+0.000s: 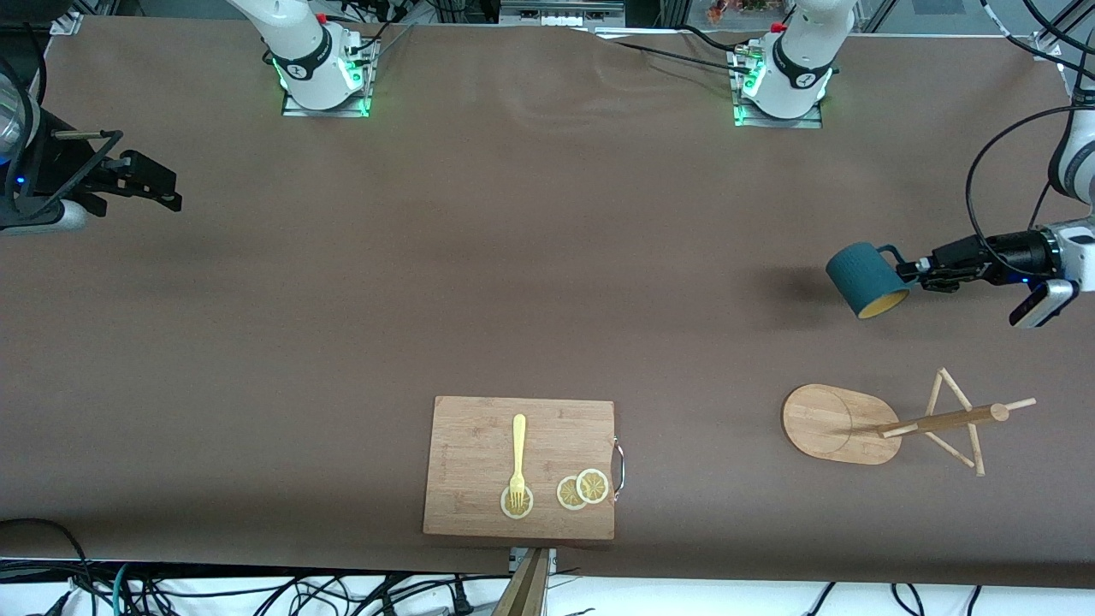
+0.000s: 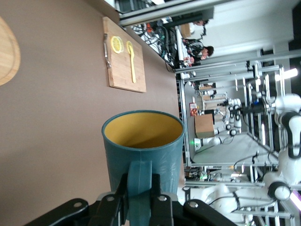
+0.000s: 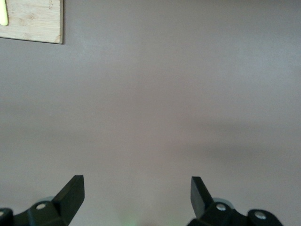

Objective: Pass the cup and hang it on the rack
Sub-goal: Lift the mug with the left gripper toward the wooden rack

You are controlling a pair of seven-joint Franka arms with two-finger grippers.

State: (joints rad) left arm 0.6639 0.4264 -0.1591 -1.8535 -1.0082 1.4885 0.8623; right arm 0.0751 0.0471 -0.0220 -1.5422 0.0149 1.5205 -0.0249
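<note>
Left gripper [image 1: 914, 275] holds the cup [image 1: 866, 280] by its handle, fingers [image 2: 159, 207] clamped on the loop; the cup hangs on its side in the air over bare table at the left arm's end, yellow inside showing. Rack [image 1: 907, 423] stands on the table nearer the front camera than that spot, apart from the cup, with the cutting board [image 1: 520, 467], fork [image 1: 518, 460] and lemon slices [image 1: 583, 489] toward the table's middle. Right gripper [image 1: 158, 190] waits over the right arm's end, fingers [image 3: 73, 193] spread wide, holding nothing.

Cup [image 1: 866, 279] aloft over table [image 1: 428, 282], rack [image 1: 843, 423] nearer camera; fork [image 1: 517, 458] on cutting board [image 1: 479, 445]
</note>
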